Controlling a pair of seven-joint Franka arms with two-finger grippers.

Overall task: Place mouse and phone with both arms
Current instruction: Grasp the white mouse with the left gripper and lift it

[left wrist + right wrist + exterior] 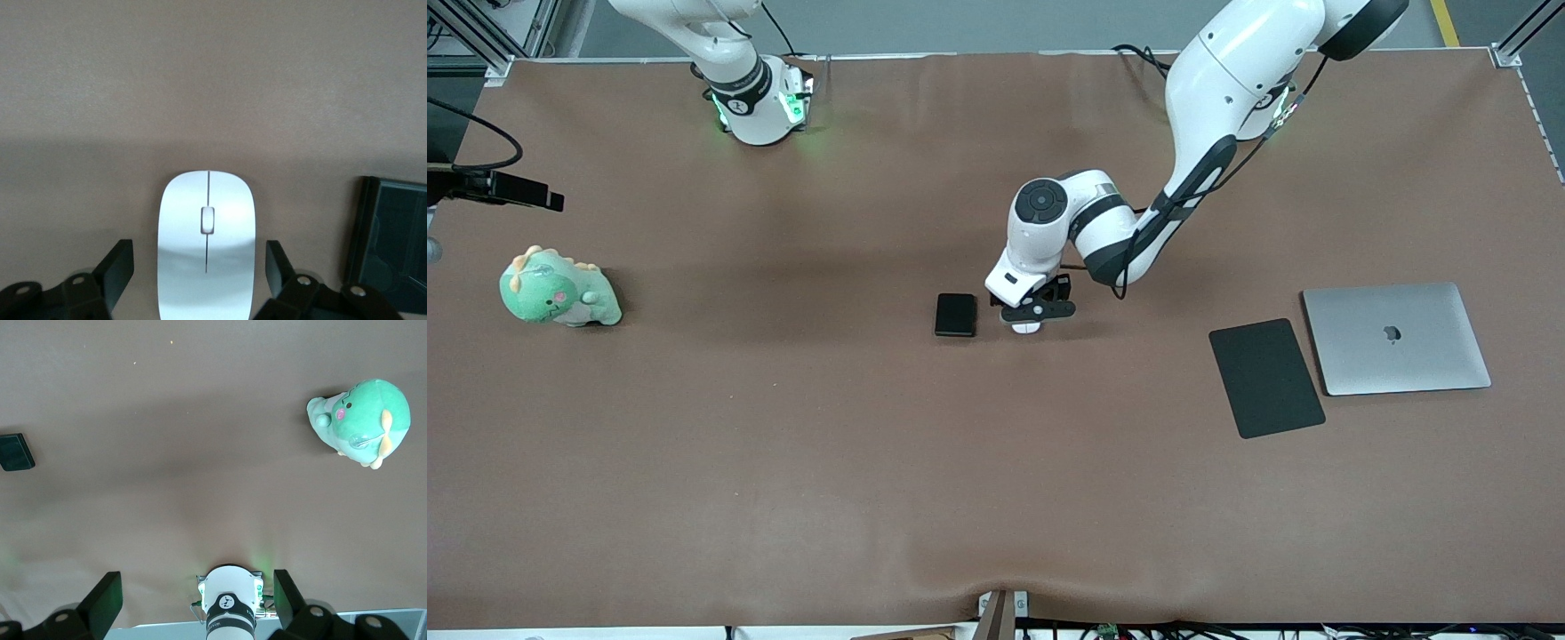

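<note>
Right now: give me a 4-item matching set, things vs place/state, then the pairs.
1 mouse
2 phone
3 plush
4 mouse pad

A beside the laptop
B between the open left gripper fingers
C toward the right arm's end
D on the table beside the mouse

Pairs: 1-B, 2-D, 3-C, 4-A

green plush dinosaur (559,289) lying on the brown desk (783,462) toward the right arm's end; closed silver laptop (1396,338) toward the left arm's end, flat; black mouse pad (1266,378) just beside the laptop, slightly nearer the front camera, lying askew
</note>
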